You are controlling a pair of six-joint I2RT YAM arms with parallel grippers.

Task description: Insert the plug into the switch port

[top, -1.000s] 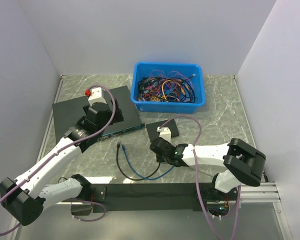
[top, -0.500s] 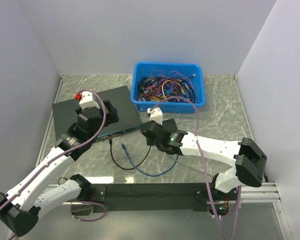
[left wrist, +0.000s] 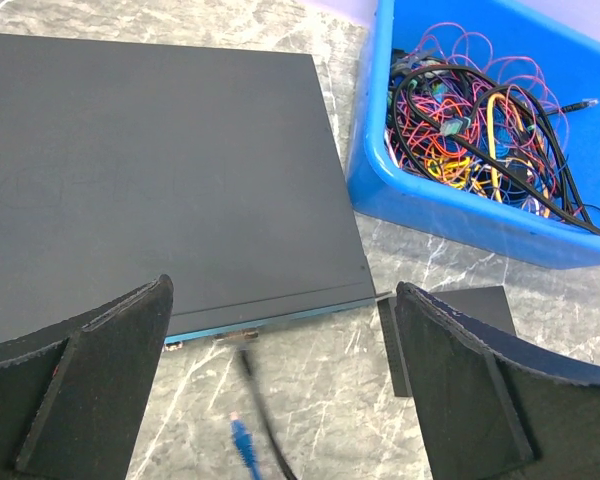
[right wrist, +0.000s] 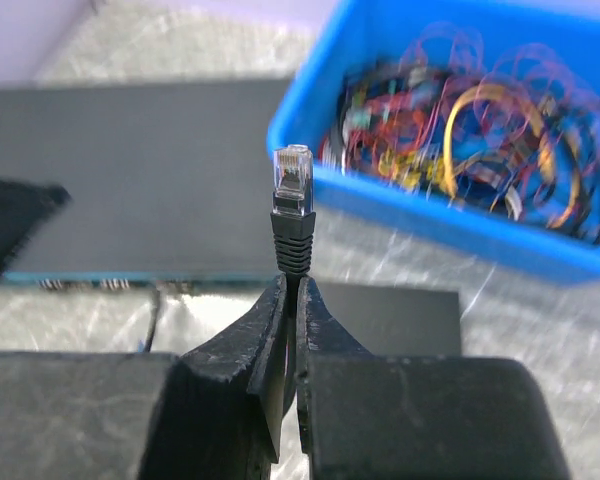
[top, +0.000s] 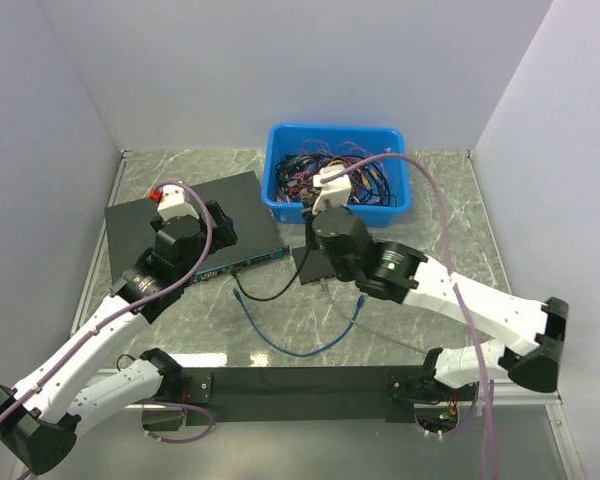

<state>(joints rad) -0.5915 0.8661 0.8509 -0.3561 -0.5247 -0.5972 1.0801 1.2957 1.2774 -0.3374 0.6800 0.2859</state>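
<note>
The blue cable [top: 300, 350] lies loose on the table, and its plug [left wrist: 242, 440] rests below the front of the large black unit [left wrist: 150, 180]. No gripper touches it. The small black box [right wrist: 380, 318] lies by the bin; its narrow edge [left wrist: 385, 340] shows, but I cannot make out a switch port. My right gripper [right wrist: 290, 288] hovers over that box, shut on a black cable [top: 270, 293] just under its clear connector [right wrist: 292, 172], which points up. My left gripper [left wrist: 282, 290] hangs open above the large unit's front edge, holding nothing.
A blue bin [top: 337, 175] full of tangled coloured cables stands at the back. The black cable's other end runs to the front strip of the large unit [top: 195, 225]. White walls close in both sides and the back.
My right arm has swung from near the table's front toward the bin, lifting the black cable's connector over the small box. The left arm shifted slightly left, then held.
</note>
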